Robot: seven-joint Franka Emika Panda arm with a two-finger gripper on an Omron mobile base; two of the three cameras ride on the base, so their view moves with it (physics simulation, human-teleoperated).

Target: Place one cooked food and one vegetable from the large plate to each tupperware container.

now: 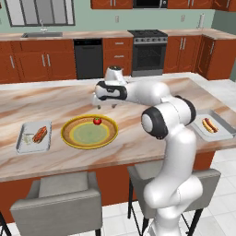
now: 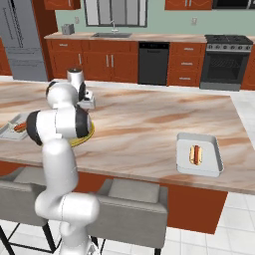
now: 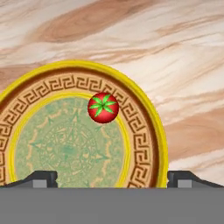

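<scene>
On the marble island counter (image 1: 55,99), the large plate (image 1: 68,138) lay toward the left, with a single red tomato (image 1: 97,120) resting on the brownish ring at its far right side. The left tupperware container (image 1: 22,138) sat just left of the plate, apart from it, and held a hot dog (image 1: 40,134) together with a pale item that was too small to identify. The right tupperware container (image 2: 213,157) stood well apart at the right end of the counter with only a hot dog (image 2: 195,154) in it. Judged from this layout, the left tray looked complete and the right tray had its cooked food but lacked a vegetable; the tomato appeared to be the last piece to move. The gripper (image 1: 105,107) hung above the far edge of the plate, close to the tomato, its jaws spread fully apart with nothing between them; in the hand view its fingertips (image 3: 43,178) stood wide, the tomato in line between them but farther on.
</scene>
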